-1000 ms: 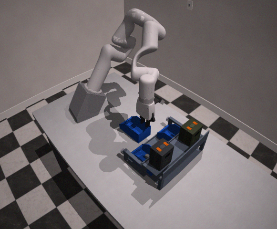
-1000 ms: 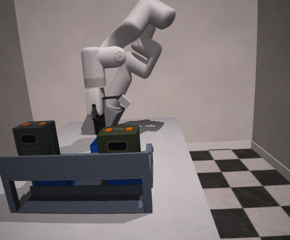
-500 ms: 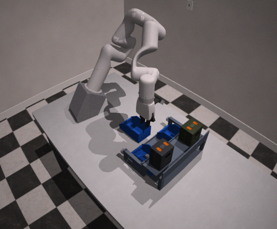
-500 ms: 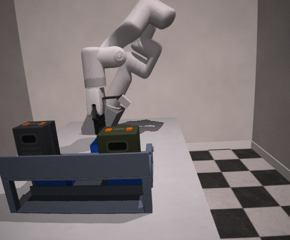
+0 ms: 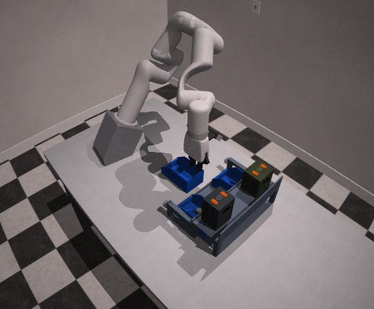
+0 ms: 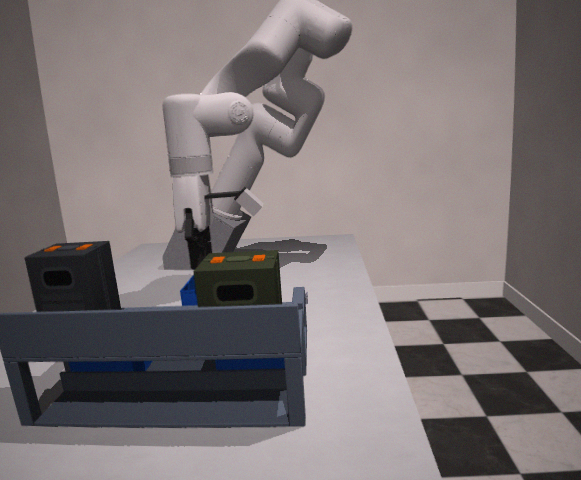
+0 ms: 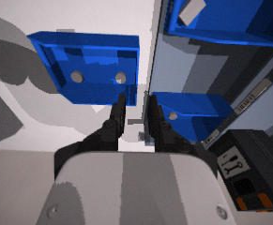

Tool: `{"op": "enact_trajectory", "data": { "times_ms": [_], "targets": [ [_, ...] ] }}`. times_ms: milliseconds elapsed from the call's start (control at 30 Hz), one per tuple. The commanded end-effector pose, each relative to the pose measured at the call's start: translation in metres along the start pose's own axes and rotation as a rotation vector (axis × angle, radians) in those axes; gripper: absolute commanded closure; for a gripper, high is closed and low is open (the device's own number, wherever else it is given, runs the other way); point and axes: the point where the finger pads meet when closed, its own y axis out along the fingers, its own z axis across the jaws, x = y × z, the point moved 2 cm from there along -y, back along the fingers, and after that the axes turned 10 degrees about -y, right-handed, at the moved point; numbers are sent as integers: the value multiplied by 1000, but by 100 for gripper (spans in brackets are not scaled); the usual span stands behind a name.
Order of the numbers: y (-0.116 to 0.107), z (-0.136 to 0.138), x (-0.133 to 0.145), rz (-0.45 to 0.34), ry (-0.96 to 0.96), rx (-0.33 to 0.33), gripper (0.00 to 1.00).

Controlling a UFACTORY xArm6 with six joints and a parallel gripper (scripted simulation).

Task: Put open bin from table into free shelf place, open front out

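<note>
Grey tbl (image 5: 297, 259) (image 6: 352, 413) (image 7: 80, 14) w/ blue bin (image 5: 173, 178) (image 6: 187, 295) (image 7: 96, 89) on it, approx 8 o'clock of gripper (image 5: 195, 166) (image 6: 200, 266) (image 7: 137, 103) in top view, parts in; fingers part-open, nothing gripped; shelf (image 5: 246, 217) (image 6: 145, 333) (image 7: 174, 70) w/ 2 other bins approx 5 o'clock.

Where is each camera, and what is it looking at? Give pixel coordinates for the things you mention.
Top: sits high up beyond the shelf (image 5: 246, 219) (image 6: 145, 335), looking down at the table; the whole arm and gripper (image 5: 195, 164) (image 7: 137, 103) show.
Exterior: sits lower, behind the shelf's back, facing the arm, which shows from its base (image 6: 175, 253) up.
Wrist: sits by the gripper, looking past its black fingers at the bin on the table (image 5: 189, 183) (image 6: 188, 297) (image 7: 91, 89).
Top and exterior share both toolboxes (image 5: 217, 212) (image 5: 255, 183) (image 6: 73, 284) (image 6: 236, 276).
</note>
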Motion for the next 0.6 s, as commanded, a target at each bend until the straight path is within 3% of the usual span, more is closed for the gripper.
{"op": "enact_trajectory", "data": {
  "times_ms": [0,400,567],
  "targets": [
    [-1,0,-1,-1,-1,3,67],
    [-1,0,-1,-1,-1,3,67],
    [9,0,-1,-1,-1,3,67]
  ]
}}
